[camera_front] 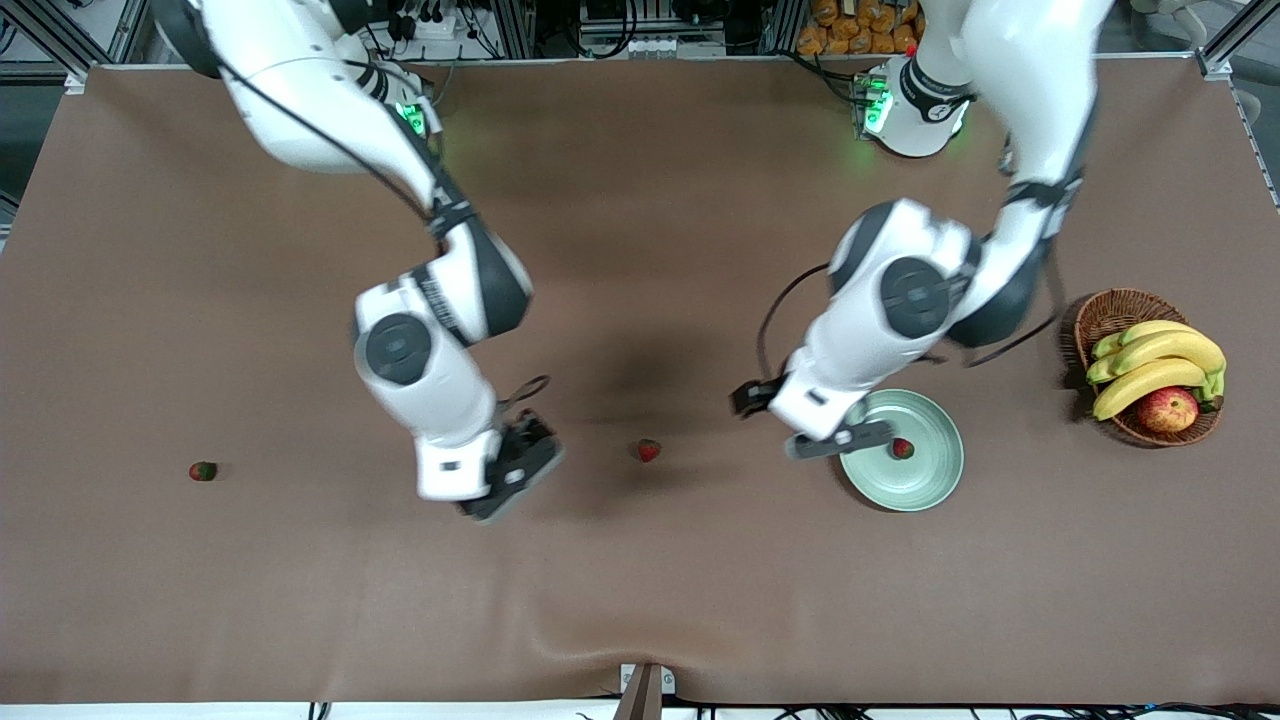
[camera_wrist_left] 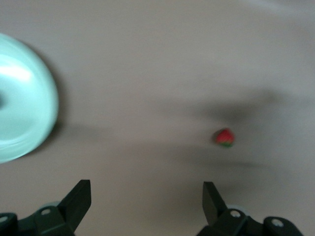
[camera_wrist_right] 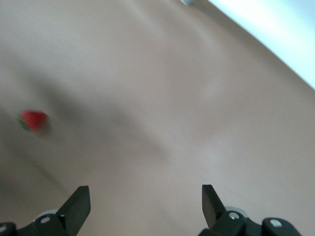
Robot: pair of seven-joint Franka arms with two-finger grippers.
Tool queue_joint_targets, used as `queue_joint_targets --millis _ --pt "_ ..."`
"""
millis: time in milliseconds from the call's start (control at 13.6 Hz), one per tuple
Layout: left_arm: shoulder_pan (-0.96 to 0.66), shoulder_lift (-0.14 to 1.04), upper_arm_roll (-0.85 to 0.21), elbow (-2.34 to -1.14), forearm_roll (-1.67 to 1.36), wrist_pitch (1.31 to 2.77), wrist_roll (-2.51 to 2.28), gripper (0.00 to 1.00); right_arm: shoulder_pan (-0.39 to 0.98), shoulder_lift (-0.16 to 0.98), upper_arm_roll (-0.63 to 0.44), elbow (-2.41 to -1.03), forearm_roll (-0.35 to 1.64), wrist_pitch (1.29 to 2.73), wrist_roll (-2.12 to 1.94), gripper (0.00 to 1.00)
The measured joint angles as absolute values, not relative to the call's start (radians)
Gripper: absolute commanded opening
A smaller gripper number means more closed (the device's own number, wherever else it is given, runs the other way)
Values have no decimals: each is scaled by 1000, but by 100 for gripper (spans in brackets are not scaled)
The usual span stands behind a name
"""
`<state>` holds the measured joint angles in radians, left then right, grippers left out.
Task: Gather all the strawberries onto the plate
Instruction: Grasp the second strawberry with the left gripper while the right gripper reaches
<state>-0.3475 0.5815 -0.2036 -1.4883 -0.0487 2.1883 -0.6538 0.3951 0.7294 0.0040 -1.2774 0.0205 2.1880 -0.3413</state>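
Observation:
One strawberry (camera_front: pixel 902 448) lies in the pale mint-green plate (camera_front: pixel 935 478). A second strawberry (camera_front: pixel 649 450) lies on the table between the two grippers. A third strawberry (camera_front: pixel 203 470) lies toward the right arm's end. My left gripper (camera_front: pixel 838 440) is open and empty over the plate's rim on the side toward the right arm's end. Its wrist view shows the left gripper (camera_wrist_left: pixel 146 196), the plate (camera_wrist_left: pixel 19 118) and the second strawberry (camera_wrist_left: pixel 224 137). My right gripper (camera_front: pixel 512 477) is open and empty over bare table beside the second strawberry. Its wrist view shows the right gripper (camera_wrist_right: pixel 145 201) and one strawberry (camera_wrist_right: pixel 33 119).
A brown wicker basket (camera_front: pixel 1105 312) with bananas (camera_front: pixel 1160 362) and an apple (camera_front: pixel 1167 409) stands at the left arm's end, beside the plate. The table's front edge (camera_wrist_right: pixel 275 39) shows in the right wrist view. A metal bracket (camera_front: pixel 645 690) sits at the front edge.

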Motion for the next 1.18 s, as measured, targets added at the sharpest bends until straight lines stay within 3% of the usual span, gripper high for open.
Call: queue_joint_targets --millis 221,368,515,735,1029,1176 --pt "-450 728 -159 -1394 -23 2319 -679 89 242 723 -5 -1298 20 2108 -340 100" --pt "-545 809 -89 -1352 -22 2430 -718 89 126 721 -6 -1302 20 2047 -344 100" --pt "-634 874 -22 -1333 -22 2524 -759 81 26 718 -7 -1305 19 2007 -345 100" --pt "-684 935 12 -1323 -22 2607 -768 79 -114 718 -9 -1331 13 1999 -355 100" --pt "-703 971 41 -1316 -20 2637 -768 51 -234 733 -7 -1372 -16 2020 -434 100" --pt "-718 975 54 -1314 -20 2647 -768 51 -263 755 -7 -1380 -20 2047 -511 100"
